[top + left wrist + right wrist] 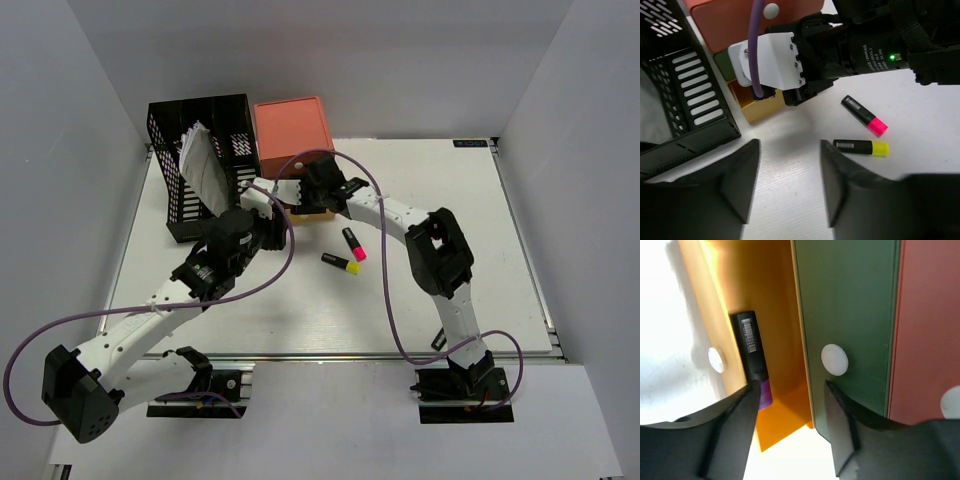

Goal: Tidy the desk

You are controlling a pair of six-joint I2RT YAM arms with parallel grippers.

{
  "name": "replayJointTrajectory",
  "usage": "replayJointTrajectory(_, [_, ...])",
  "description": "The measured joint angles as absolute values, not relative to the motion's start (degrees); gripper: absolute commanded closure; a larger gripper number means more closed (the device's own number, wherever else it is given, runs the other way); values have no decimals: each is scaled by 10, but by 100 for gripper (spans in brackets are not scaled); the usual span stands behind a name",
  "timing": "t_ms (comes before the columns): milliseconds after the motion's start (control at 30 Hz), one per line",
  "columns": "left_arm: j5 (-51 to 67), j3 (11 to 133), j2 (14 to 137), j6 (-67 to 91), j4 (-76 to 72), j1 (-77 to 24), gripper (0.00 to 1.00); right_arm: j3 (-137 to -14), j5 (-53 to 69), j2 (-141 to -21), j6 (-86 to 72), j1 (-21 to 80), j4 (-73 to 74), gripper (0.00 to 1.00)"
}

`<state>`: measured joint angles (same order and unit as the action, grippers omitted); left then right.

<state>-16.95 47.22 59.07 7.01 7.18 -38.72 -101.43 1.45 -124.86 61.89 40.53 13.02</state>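
Note:
The white desk [450,250] carries two loose black highlighters, one pink-capped [354,243] and one yellow-capped [340,263]. In the left wrist view the yellow-capped one [861,147] lies just right of my open left gripper [790,145], which hovers over bare desk with nothing between its fingers. My right gripper [787,385] stands open over the pulled-out yellow drawer [775,305]. A black highlighter with a purple cap [752,355] lies inside that drawer, beside the left finger and free of it.
The coral drawer unit [292,135] stands at the back, with its green drawer [850,315] shut. A black mesh rack [200,150] holding papers is at the back left, close to my left arm. Rails edge the desk.

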Motion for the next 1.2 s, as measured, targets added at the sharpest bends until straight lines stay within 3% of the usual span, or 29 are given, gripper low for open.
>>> replayJointTrajectory(33, [-166, 472, 591, 70, 69, -387, 50, -1013, 15, -1247, 616, 405, 127, 46])
replayJointTrajectory(67, [-158, 470, 592, 70, 65, -387, 58, -1008, 15, -1244, 612, 405, 123, 57])
replayJointTrajectory(100, [-151, 467, 592, 72, 60, -387, 73, -1003, 15, -1239, 608, 405, 121, 68])
replayJointTrajectory(133, [-141, 463, 592, 75, 53, -387, 79, -994, 16, -1230, 600, 405, 118, 80])
replayJointTrajectory(167, [-127, 458, 594, 75, 47, -387, 85, -984, 17, -1219, 584, 404, 118, 100])
replayJointTrajectory(200, [-111, 455, 595, 78, 42, -387, 93, -974, 17, -1203, 568, 402, 118, 100])
replayJointTrajectory(267, [-81, 447, 603, 84, 29, -387, 99, -953, 18, -1167, 519, 399, 117, 100])
replayJointTrajectory(400, [-14, 430, 622, 110, -11, -387, 100, -874, 33, -1049, 382, 374, 103, 100])
replayJointTrajectory(500, [16, 419, 648, 154, -43, -388, 87, -833, 67, -964, 267, 329, 116, 100])
replayJointTrajectory(533, [21, 416, 661, 176, -53, -388, 72, -825, 83, -943, 228, 307, 128, 100])
replayJointTrajectory(600, [23, 416, 693, 225, -64, -391, 57, -810, 128, -908, 160, 260, 147, 100])
replayJointTrajectory(633, [22, 420, 711, 258, -64, -392, 44, -794, 153, -891, 126, 234, 154, 100])
replayJointTrajectory(700, [21, 431, 748, 323, -54, -392, 37, -755, 202, -862, 74, 185, 166, 100])
replayJointTrajectory(767, [21, 454, 791, 401, -40, -393, 31, -707, 245, -834, 28, 145, 177, 100])
replayJointTrajectory(800, [20, 467, 810, 442, -29, -395, 30, -679, 266, -820, 8, 131, 177, 94])
replayJointTrajectory(833, [19, 479, 827, 482, -17, -397, 29, -655, 280, -807, -8, 121, 181, 76])
replayJointTrajectory(933, [-4, 537, 877, 591, 63, -411, 27, -589, 313, -765, -40, 103, 170, 59])
replayJointTrajectory(1200, [-92, 860, 1085, 805, 382, -467, 26, -563, 369, -696, -59, 50, 140, 58])
